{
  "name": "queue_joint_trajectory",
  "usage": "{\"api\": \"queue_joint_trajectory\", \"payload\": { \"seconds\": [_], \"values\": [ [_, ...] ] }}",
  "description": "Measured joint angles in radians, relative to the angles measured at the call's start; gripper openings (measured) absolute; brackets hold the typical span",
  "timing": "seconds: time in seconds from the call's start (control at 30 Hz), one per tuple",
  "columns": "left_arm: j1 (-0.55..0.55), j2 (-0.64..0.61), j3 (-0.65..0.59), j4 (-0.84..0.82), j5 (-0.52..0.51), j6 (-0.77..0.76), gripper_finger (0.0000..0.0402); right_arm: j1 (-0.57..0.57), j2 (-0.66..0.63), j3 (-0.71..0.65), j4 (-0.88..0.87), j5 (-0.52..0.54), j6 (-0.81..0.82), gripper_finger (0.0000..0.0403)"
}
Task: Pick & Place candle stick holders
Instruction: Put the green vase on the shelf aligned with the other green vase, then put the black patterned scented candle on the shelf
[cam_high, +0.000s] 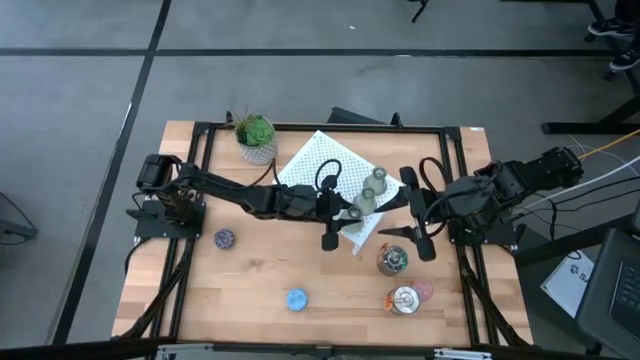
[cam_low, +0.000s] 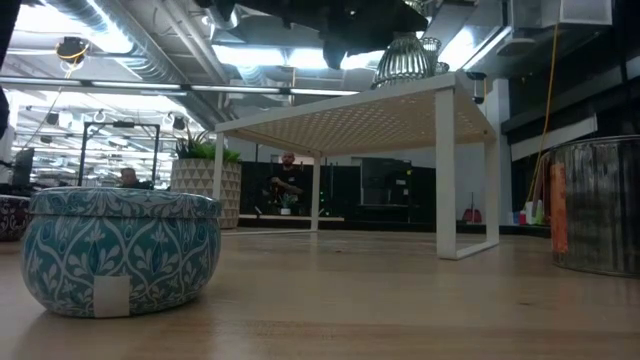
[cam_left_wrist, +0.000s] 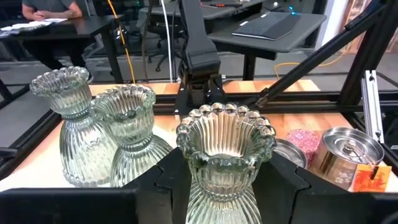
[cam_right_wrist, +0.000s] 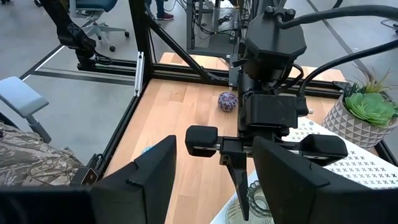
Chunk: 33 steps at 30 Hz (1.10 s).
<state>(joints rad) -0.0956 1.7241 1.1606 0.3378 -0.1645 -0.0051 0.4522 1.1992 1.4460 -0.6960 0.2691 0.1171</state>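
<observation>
Three ribbed, bell-shaped glass candle stick holders show in the left wrist view. Two (cam_left_wrist: 68, 124) (cam_left_wrist: 127, 130) stand side by side on the white perforated stand (cam_high: 320, 160). The third (cam_left_wrist: 224, 149) is between the fingers of my left gripper (cam_left_wrist: 224, 186), which is opening around it over the stand's right corner (cam_high: 362, 203). My right gripper (cam_high: 400, 215) is open and empty just right of the stand, facing the left gripper (cam_right_wrist: 249, 149). The blue (cam_high: 296, 298), purple (cam_high: 225, 238), pink (cam_high: 423, 290) and two silver holders (cam_high: 392, 260) (cam_high: 405, 298) rest on the table. My left gripper is opening around the third glass holder at its ribbed waist (cam_left_wrist: 199, 177), below the beaded rim, between its two fingers. The fingers come about level from the table's left. The holder is upright; in the low view its base (cam_low: 405, 80) seems to sit on the stand's top.
A potted plant (cam_high: 257, 135) stands at the far edge, left of the stand. The stand is a raised table on thin legs (cam_low: 445, 170). The silver and pink holders crowd the near right, below my right gripper. People sit at desks beyond the table.
</observation>
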Motion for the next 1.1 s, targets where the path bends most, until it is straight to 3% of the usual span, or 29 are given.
{"api": "queue_joint_trajectory", "payload": {
  "seconds": [0.2,0.57,1.1],
  "values": [
    [0.000,0.000,0.000,0.002,0.001,0.007,0.0162,0.000,0.000,0.000,0.000,0.000,-0.009,0.0215],
    [0.000,0.010,0.000,0.006,0.003,0.023,0.0166,0.000,0.000,0.000,-0.002,-0.001,-0.013,0.0215],
    [0.000,-0.037,0.000,-0.028,0.001,0.053,0.0253,0.000,0.000,0.001,-0.007,-0.011,-0.013,0.0215]
  ]
}}
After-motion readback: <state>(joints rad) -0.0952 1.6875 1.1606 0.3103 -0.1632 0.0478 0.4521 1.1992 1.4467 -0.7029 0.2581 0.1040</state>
